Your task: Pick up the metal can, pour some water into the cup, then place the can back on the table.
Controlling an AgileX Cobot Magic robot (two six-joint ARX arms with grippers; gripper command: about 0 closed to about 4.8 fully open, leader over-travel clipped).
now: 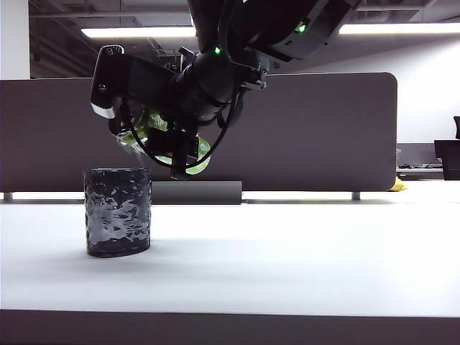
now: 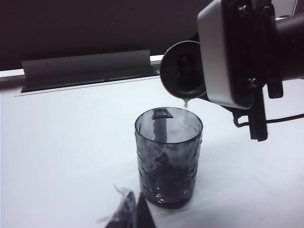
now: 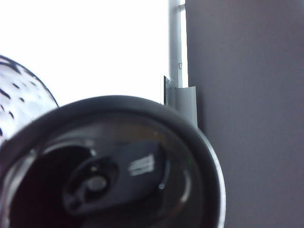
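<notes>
Behind the white surface we see a dark grey partition panel (image 1: pixel 323 129) spanning most of the exterior view, with rounded upper corners. At its foot, around six o'clock of the panel, sits a low grey bracket-like base (image 1: pixel 198 192), which also shows in the left wrist view (image 2: pixel 85 69). At twelve o'clock, long ceiling light strips (image 1: pixel 136 31) glow. At three o'clock, past the panel's edge, we see a dark chair (image 1: pixel 450 154) and a small yellow object (image 1: pixel 397 186) too small to identify.
</notes>
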